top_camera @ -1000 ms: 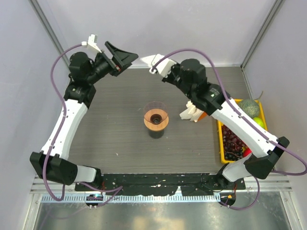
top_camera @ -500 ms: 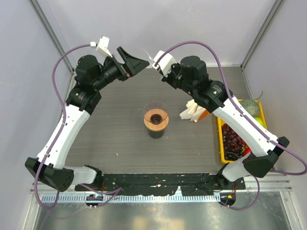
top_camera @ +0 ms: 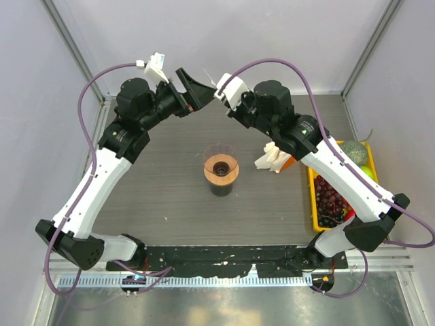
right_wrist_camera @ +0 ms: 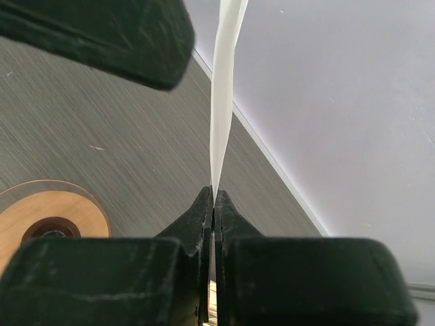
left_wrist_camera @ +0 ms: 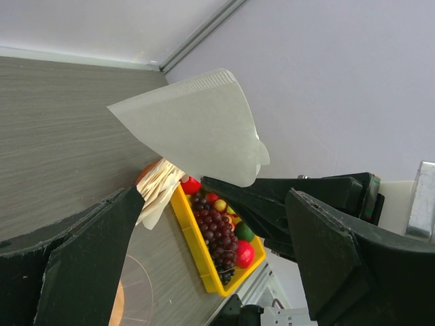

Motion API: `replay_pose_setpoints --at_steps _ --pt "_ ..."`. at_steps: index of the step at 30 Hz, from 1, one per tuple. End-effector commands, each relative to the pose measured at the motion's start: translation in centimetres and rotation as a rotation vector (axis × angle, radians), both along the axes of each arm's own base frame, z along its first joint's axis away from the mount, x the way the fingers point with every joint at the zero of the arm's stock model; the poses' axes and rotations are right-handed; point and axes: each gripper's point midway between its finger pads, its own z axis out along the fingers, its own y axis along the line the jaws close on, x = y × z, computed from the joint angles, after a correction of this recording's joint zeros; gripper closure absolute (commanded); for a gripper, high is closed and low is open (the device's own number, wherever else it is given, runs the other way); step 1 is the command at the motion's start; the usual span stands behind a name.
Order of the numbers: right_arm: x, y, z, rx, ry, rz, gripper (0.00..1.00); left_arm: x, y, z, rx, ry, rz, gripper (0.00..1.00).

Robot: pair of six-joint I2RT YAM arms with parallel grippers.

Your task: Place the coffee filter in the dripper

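Note:
The coffee filter (left_wrist_camera: 197, 129) is a thin white paper cone held high at the back of the table. My right gripper (right_wrist_camera: 214, 197) is shut on its lower tip, and it shows edge-on in the right wrist view (right_wrist_camera: 224, 88). My left gripper (left_wrist_camera: 211, 258) is open, its fingers (left_wrist_camera: 88, 265) spread either side of the filter without touching it. In the top view the left gripper (top_camera: 202, 85) and right gripper (top_camera: 219, 94) nearly meet, and the filter is mostly hidden. The dripper (top_camera: 221, 168), a clear cone with a wooden ring, stands mid-table, empty.
A ruffled bunch of white filters (top_camera: 272, 157) lies right of the dripper. A yellow fruit tray (top_camera: 314, 204) with grapes and other fruit sits at the right edge. The back wall is close behind both grippers.
My left gripper has swung right towards the right gripper, and its open fingers now flank the filter. The right gripper has held almost still with the filter.

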Motion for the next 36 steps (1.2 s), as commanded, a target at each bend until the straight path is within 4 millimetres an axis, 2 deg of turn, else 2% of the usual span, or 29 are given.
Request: replay_pose_setpoints --at_steps 1,4,9,12,19,25,28,30,33,36 --pt "-0.8 0.2 2.2 0.048 -0.039 0.009 0.95 0.7 0.4 1.5 0.007 -0.039 0.053 0.01" --pt "-0.9 0.3 2.1 0.037 -0.047 0.008 0.95 0.9 0.6 1.8 0.014 -0.043 0.069 0.01" --pt "-0.8 0.3 2.3 0.037 -0.055 -0.005 0.95 1.4 0.8 0.9 0.032 -0.009 0.092 0.02" --pt "-0.8 0.2 2.4 0.04 -0.057 -0.01 0.95 1.4 0.8 0.0 0.036 0.012 0.095 0.02" --pt "-0.9 0.4 2.3 0.047 -0.05 -0.003 0.95 1.0 0.5 -0.4 0.02 0.016 0.074 0.01" --pt "-0.8 0.5 1.9 0.042 -0.042 -0.002 0.95 0.4 0.3 0.5 -0.015 -0.021 0.045 0.01" --pt "-0.9 0.5 1.9 0.047 -0.038 0.0 0.95 0.4 0.5 0.3 -0.014 -0.015 0.053 0.01" --pt "-1.0 0.6 2.0 0.055 -0.036 0.006 0.95 0.5 0.4 -0.2 -0.011 0.003 0.056 0.06" --pt "-1.3 0.8 2.4 0.073 -0.033 0.018 0.95 0.6 0.2 -0.6 -0.016 0.012 0.052 0.22" --pt "-1.9 1.2 2.1 0.083 -0.009 0.054 0.95 0.4 -0.2 -0.1 -0.043 -0.007 0.025 0.36"
